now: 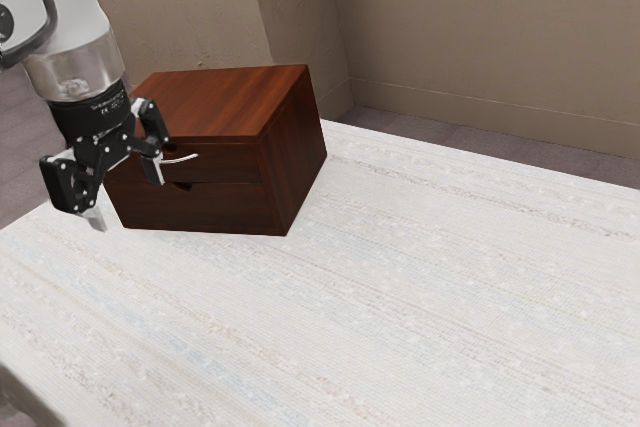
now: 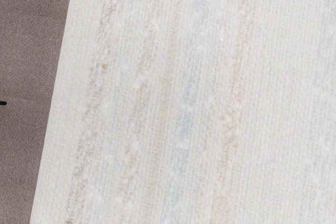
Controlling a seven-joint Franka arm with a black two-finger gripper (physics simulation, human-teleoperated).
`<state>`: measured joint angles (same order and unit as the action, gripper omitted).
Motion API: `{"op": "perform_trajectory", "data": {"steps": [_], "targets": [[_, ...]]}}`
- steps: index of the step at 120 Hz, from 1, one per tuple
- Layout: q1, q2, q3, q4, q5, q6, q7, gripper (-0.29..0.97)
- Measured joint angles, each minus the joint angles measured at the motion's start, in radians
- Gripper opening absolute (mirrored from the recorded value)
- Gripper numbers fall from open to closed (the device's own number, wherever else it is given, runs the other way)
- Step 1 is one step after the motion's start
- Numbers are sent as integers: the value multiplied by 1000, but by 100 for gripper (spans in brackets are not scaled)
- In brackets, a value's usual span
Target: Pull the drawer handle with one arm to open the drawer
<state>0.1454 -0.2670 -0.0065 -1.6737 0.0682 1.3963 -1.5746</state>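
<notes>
Pulling target: the drawer handle (image 1: pixel 181 159), a thin pale bar, sits high on the cabinet's front face.
Drawer: the drawer (image 1: pixel 215 163) fills the upper half of that front. A dark line runs under it, and it looks shut or barely out.
Cabinet: the dark wooden cabinet (image 1: pixel 230 102) stands on the surface, with its front turned toward the arm.
End effector: the end effector (image 1: pixel 128 203) hangs just before the cabinet's front with its fingers spread wide. It holds nothing.
Finger near the cabinet: this finger (image 1: pixel 153 152) stands at the handle's free end. Whether it touches the bar or is only just beside it cannot be told.
Other finger: this finger (image 1: pixel 80 199) is out in front of the cabinet, apart from it.
Step in hand: by judgement, getting purchase on the handle, since the pull looks barely begun.
Doing it well: bring the bar squarely between both fingers and close on it, or hook the near finger firmly behind it. Then draw straight out from the cabinet's front along the drawer's travel. A slanted pull could slip off the thin bar or drag the whole cabinet.
Surface: the pale striped surface (image 2: pixel 184 103) lies under the hand, with grey floor (image 2: pixel 26 51) past its edge.
</notes>
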Motion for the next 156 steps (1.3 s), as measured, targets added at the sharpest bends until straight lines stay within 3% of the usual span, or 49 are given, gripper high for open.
{"op": "perform_trajectory", "data": {"steps": [48,73,104,132,145,156], "targets": [[-4,-55,41,-59,6,60,-2,68],[109,94,37,24,2,101,-3,68],[179,256,39,122,4,219,-5,68],[257,279,33,142,0,292,-16,68],[355,296,-37,147,-1,306,-23,68],[363,355,-51,198,-2,316,-28,68]]}}
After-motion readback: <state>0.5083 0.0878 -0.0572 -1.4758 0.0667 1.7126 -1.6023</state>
